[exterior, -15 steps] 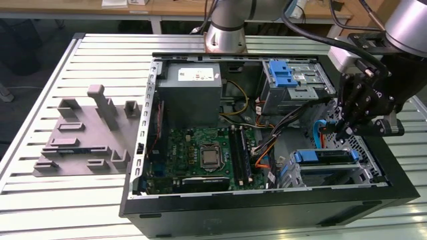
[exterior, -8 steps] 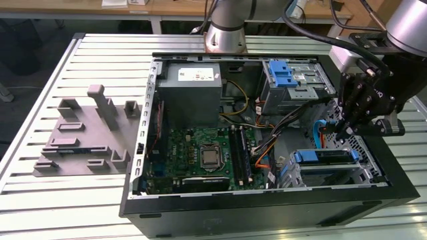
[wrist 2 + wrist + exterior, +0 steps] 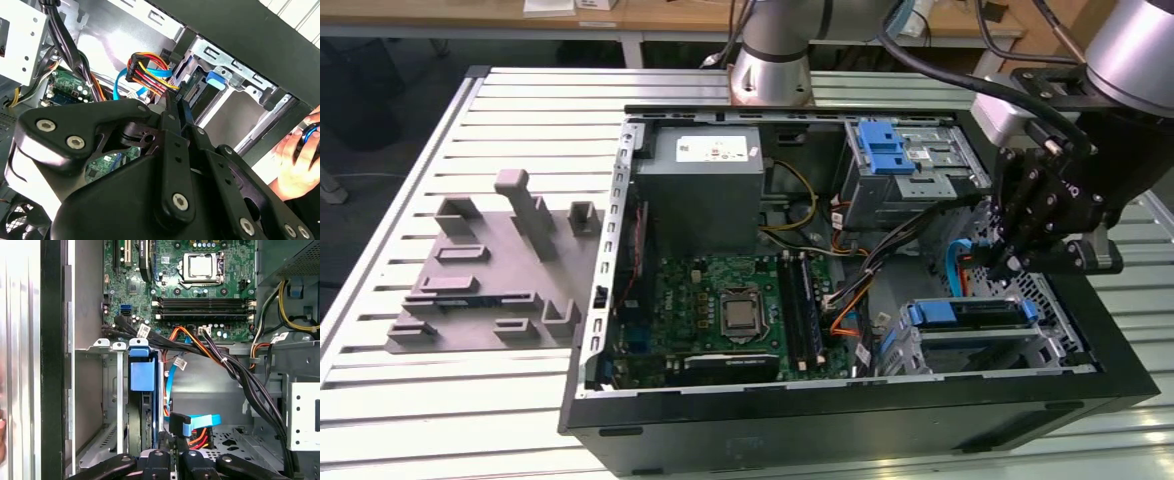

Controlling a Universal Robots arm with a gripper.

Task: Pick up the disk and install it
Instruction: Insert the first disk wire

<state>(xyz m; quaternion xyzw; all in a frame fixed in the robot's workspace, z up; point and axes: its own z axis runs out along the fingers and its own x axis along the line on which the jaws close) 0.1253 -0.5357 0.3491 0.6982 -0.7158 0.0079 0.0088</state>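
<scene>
The disk (image 3: 967, 313), silver with a blue plastic bracket, sits on edge inside the lower drive cage (image 3: 1061, 335) at the front corner of the open computer case, on the exterior view's right. In the first wrist view the disk's blue bracket tab (image 3: 141, 375) stands between the cage's metal walls. My gripper (image 3: 998, 268) hangs just above and beside that cage, close to a blue data cable (image 3: 947, 272). Its black fingers (image 3: 172, 130) run together to a point, shut, with nothing visible between them. The gripper (image 3: 172, 460) is a little apart from the disk, next to the cable's black plug (image 3: 179, 422).
An upper silver cage with a blue latch (image 3: 894, 150) and a grey power supply (image 3: 707, 180) stand at the back of the case. Bundled cables (image 3: 225, 365) cross above the motherboard (image 3: 734, 310). A grey fixture (image 3: 494, 270) lies on the table. A person's hand (image 3: 297, 160) rests outside the case wall.
</scene>
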